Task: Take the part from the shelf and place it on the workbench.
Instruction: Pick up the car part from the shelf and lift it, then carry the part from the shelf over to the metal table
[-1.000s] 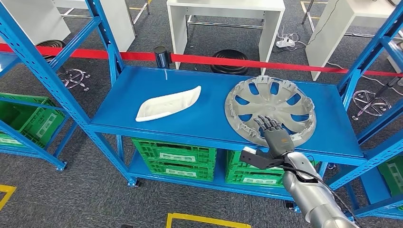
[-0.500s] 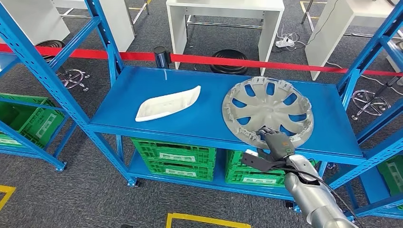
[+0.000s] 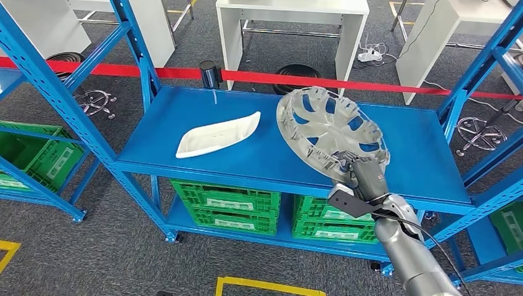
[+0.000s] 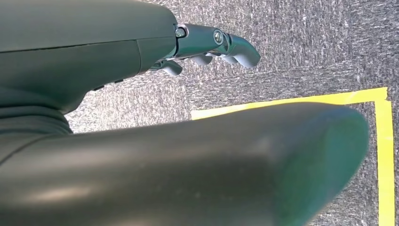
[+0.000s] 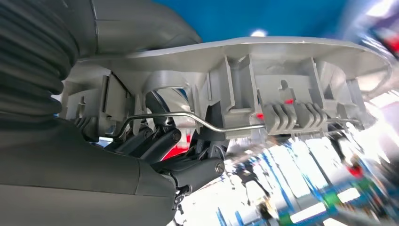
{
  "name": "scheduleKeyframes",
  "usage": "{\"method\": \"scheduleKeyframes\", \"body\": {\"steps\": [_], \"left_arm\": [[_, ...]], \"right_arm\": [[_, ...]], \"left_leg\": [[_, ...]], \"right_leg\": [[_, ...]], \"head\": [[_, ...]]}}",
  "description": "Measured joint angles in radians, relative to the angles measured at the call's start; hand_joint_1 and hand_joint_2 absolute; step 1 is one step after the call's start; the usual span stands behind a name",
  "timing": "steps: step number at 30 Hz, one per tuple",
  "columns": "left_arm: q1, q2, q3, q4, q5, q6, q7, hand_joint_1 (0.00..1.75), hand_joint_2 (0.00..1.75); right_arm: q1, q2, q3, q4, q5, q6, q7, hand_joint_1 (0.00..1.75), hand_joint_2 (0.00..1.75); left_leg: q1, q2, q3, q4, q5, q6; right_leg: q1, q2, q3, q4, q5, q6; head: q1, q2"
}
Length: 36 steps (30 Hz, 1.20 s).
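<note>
A grey plastic hubcap [image 3: 327, 132] is tilted up off the blue shelf [image 3: 247, 154], its far rim raised and leaning left. My right hand [image 3: 361, 176] grips its near rim at the shelf's front edge. In the right wrist view the hubcap's ribbed inner side [image 5: 263, 89] with its wire ring lies over my right hand [image 5: 155, 146], whose dark fingers curl through an opening. A white curved part [image 3: 217, 134] lies flat on the shelf's left half. My left hand [image 4: 207, 47] hangs over grey carpet, holding nothing, its fingers apart.
Blue shelf uprights [image 3: 55, 92] stand left and right. Green crates [image 3: 225, 205] sit on the lower shelf. A red barrier tape [image 3: 345, 82] runs behind the shelf, with white tables [image 3: 293, 24] beyond. Yellow floor tape [image 3: 265, 287] marks the carpet in front.
My right hand closed on the hubcap's near rim, then lifted and tilted it up off the shelf toward the left. The white part has not moved.
</note>
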Motion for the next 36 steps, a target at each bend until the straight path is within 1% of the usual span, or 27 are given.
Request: {"method": "scheduleKeyframes", "body": {"steps": [5, 10, 14, 18, 22, 26, 33, 36], "left_arm": [[0.000, 0.000, 0.000, 0.000, 0.000, 0.001, -0.008, 0.00, 0.00], [-0.001, 0.000, 0.000, 0.000, 0.004, -0.015, -0.017, 0.00, 0.00], [0.002, 0.001, 0.000, 0.000, 0.009, -0.039, -0.071, 0.00, 1.75], [0.004, 0.002, 0.000, 0.000, 0.008, -0.036, -0.105, 0.00, 1.75], [0.007, 0.002, 0.000, 0.000, 0.002, -0.027, -0.112, 0.00, 1.75], [0.008, 0.002, 0.000, 0.000, -0.001, -0.019, -0.119, 0.00, 1.75], [0.009, 0.002, 0.000, 0.000, -0.001, 0.001, -0.136, 0.00, 1.75], [0.009, 0.002, 0.000, 0.000, 0.003, 0.020, -0.122, 0.00, 1.75]], "right_arm": [[0.044, 0.015, -0.022, -0.097, -0.133, 0.036, -0.061, 1.75, 1.75], [0.074, 0.030, -0.030, -0.159, -0.203, 0.067, -0.075, 1.75, 1.75], [0.100, 0.041, -0.041, -0.216, -0.361, 0.146, -0.082, 1.75, 1.75], [0.119, 0.053, -0.050, -0.257, -0.523, 0.255, -0.083, 1.75, 1.75], [0.129, 0.058, -0.056, -0.271, -0.611, 0.335, -0.083, 1.75, 1.75], [0.142, 0.061, -0.062, -0.284, -0.652, 0.374, -0.083, 1.75, 1.75], [0.148, 0.062, -0.069, -0.291, -0.680, 0.402, -0.082, 1.75, 1.75], [0.152, 0.063, -0.071, -0.309, -0.702, 0.432, -0.081, 1.75, 1.75]], "left_leg": [[0.000, 0.000, -0.001, 0.000, 0.000, 0.000], [0.000, 0.000, -0.001, 0.000, 0.000, 0.000], [0.000, 0.000, -0.001, 0.000, 0.000, 0.000], [0.000, 0.000, -0.001, 0.000, 0.000, 0.000], [0.000, 0.000, -0.001, 0.000, 0.000, 0.000], [0.000, 0.000, -0.001, 0.000, 0.000, 0.000], [0.000, 0.000, -0.002, 0.000, 0.000, 0.000], [0.000, 0.000, -0.002, 0.000, 0.000, 0.000]], "right_leg": [[0.000, 0.000, 0.000, 0.000, 0.000, 0.000], [0.000, -0.001, 0.000, 0.000, -0.001, 0.000], [0.000, -0.001, -0.001, 0.000, 0.000, 0.000], [0.000, -0.001, -0.001, 0.000, -0.001, 0.000], [0.000, -0.001, -0.001, 0.000, -0.001, 0.000], [0.000, -0.001, -0.001, 0.000, -0.001, 0.000], [0.000, -0.001, -0.001, 0.000, -0.001, 0.000], [0.000, -0.001, -0.002, 0.000, -0.001, 0.000]], "head": [[0.000, 0.000], [0.000, 0.000], [0.000, 0.000], [0.000, 0.000], [0.000, 0.000], [0.000, 0.000], [0.000, 0.000], [0.000, 0.000]]}}
